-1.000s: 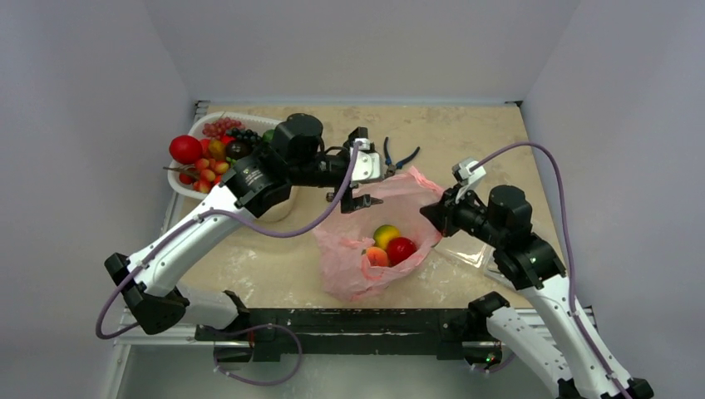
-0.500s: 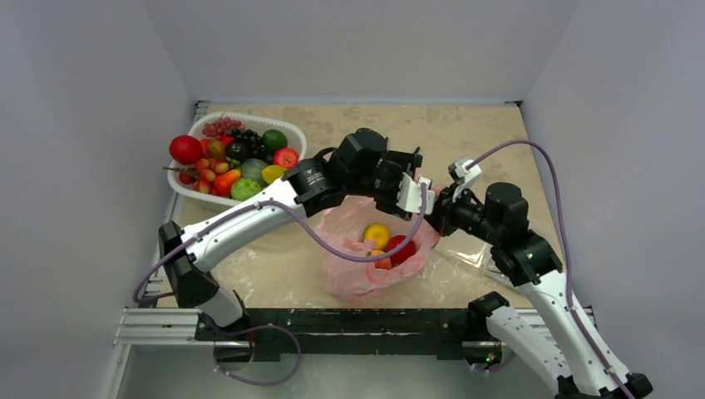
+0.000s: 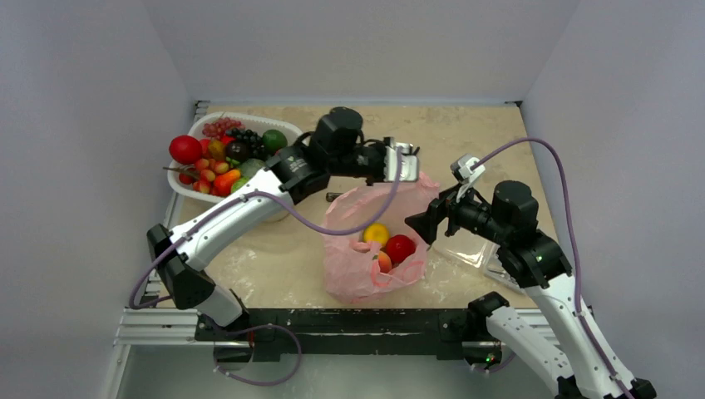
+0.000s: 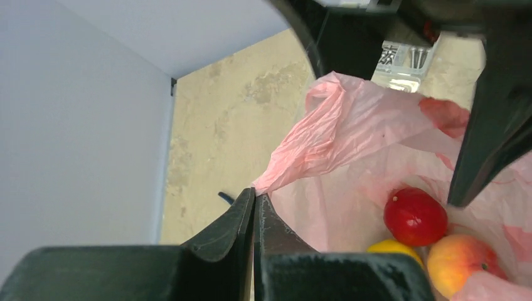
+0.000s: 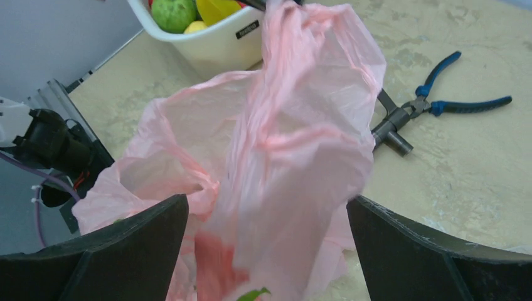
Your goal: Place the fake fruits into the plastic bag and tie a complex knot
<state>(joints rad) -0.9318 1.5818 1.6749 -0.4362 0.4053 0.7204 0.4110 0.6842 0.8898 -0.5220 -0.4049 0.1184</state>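
Pinching the far rim of the pink plastic bag (image 3: 349, 278), the left hand (image 4: 254, 195) has its two fingers pressed flat together on a fold of the thin film. From this pinch the film runs down, stretched and wrinkled, to the rest of the bag.

The bag sits in the middle of the table (image 3: 465, 133), a little toward the near edge. Its mouth is open to above and is not tied. Three fake fruits lie inside on the bottom: a yellow fruit (image 3: 377, 233), a red fruit (image 3: 401, 248) and a peach (image 3: 383, 263), close together.

The right hand (image 3: 418, 226) is at the right side of the bag's mouth. Its fingers are wide apart and hold nothing. In the right wrist view the lifted pink film stands between the two fingers, but I cannot tell if it touches them.

A white basket (image 5: 219, 41) stands in the far left corner of the table. It carries the other fruits, among them a big red apple (image 3: 185, 149), a green fruit (image 3: 273, 140) and dark grapes (image 3: 246, 135). Pliers with blue handles (image 5: 439, 100) lie on the table beyond the bag, toward the far edge. A clear plastic box with metal parts (image 3: 468, 249) lies flat just to the right of the pink bag, partly under the right arm.
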